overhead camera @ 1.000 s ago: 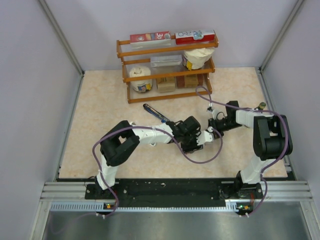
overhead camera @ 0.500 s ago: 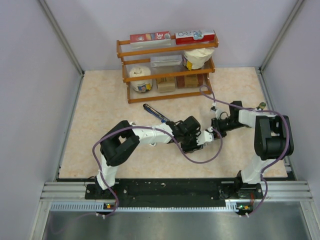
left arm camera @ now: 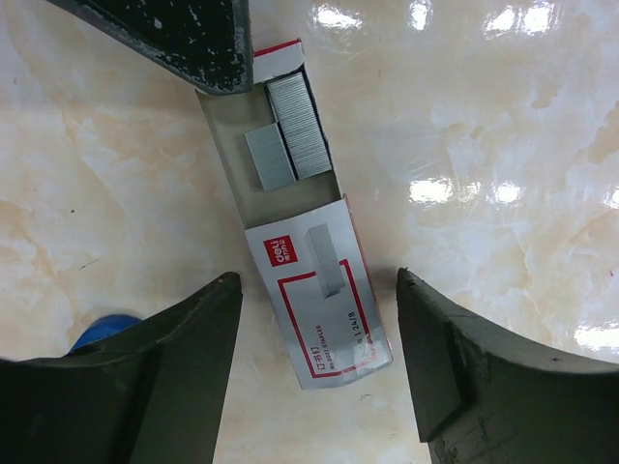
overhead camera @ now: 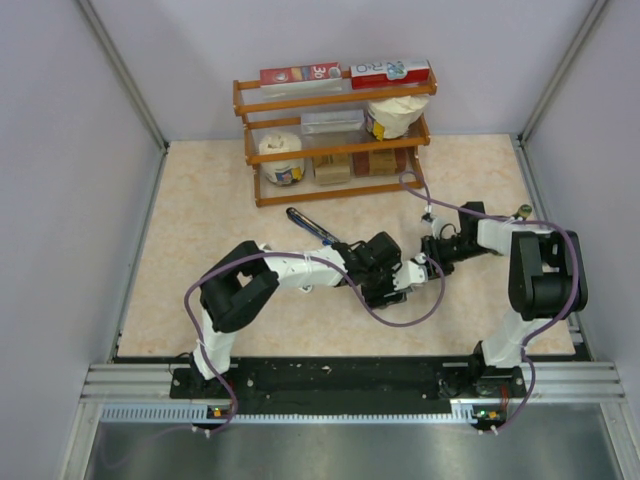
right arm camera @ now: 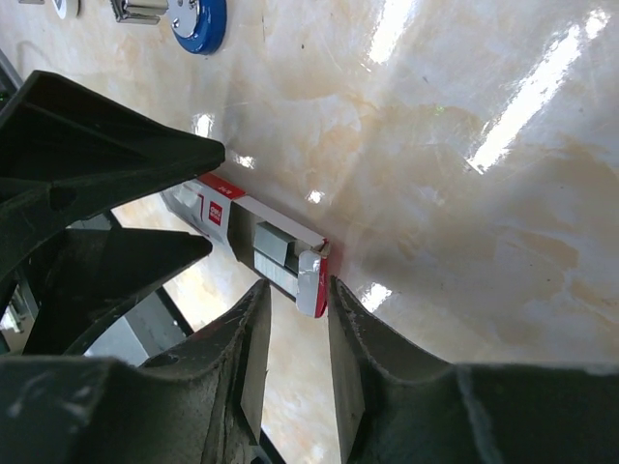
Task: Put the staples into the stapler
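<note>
The red-and-white staples box [left arm camera: 324, 304] lies on the marbled table with its tray slid out; grey staple strips [left arm camera: 295, 126] lie in the tray. My left gripper [left arm camera: 319, 362] is open, one finger on each side of the sleeve, not touching it. My right gripper [right arm camera: 295, 324] has its fingers slightly open around the tray's end flap [right arm camera: 311, 278]; one finger [left arm camera: 184, 39] shows at the tray's far end. In the top view both grippers [overhead camera: 398, 277] [overhead camera: 428, 262] meet at the box [overhead camera: 411, 270]. A dark blue stapler [overhead camera: 308, 224] lies behind the left arm.
A wooden rack [overhead camera: 335, 150] with boxes, a paper roll and a tub stands at the back. A blue round part with chrome [right arm camera: 198, 19] lies beyond the box. Purple cables [overhead camera: 400, 320] loop beside the arms. Walls close in both sides.
My right gripper has moved slightly right, still at the box tray's end. The left arm and the box have stayed still.
</note>
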